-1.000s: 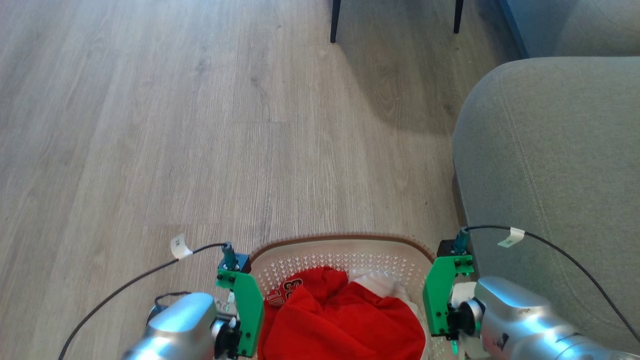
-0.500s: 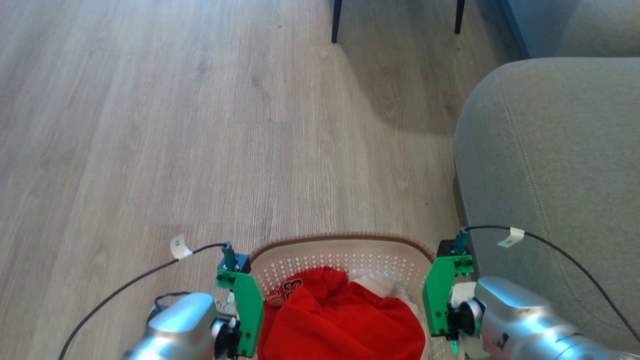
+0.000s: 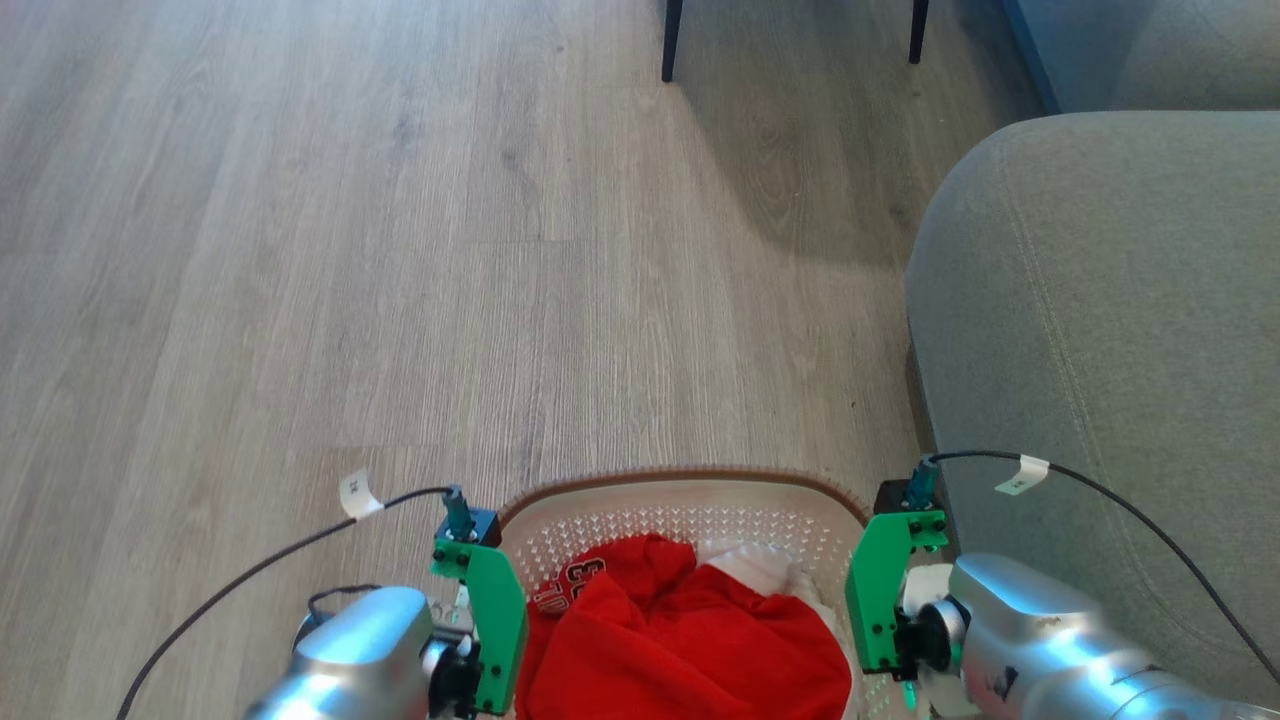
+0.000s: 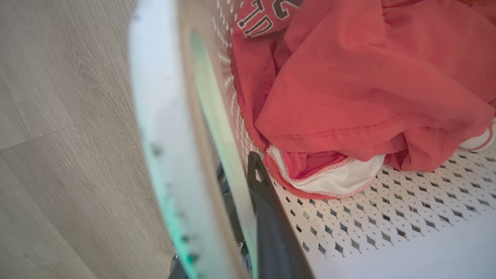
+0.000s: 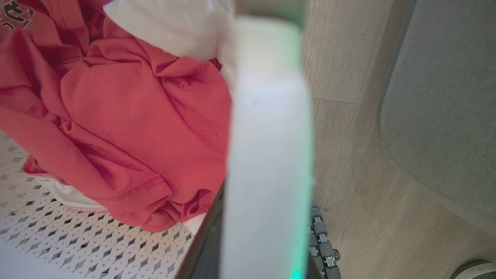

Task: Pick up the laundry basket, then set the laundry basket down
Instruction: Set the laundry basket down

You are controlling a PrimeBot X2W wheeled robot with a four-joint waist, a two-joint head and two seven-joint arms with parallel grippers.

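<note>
- Soft, even light lit the floor point(image 3: 400, 250); a faint shadow spread below the chair legs point(image 3: 671, 40).
- Wrist views showed the laundry basket point(image 4: 162, 135) rim blurred, green-tinged.

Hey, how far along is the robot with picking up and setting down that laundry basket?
Done: the left claw and right claw are each clamped on a side of the laundry basket. In hand: the lift; the basket, red jersey inside, looks raised off the wood floor, though that's hard to confirm. Left: setting it down and letting go.
</note>
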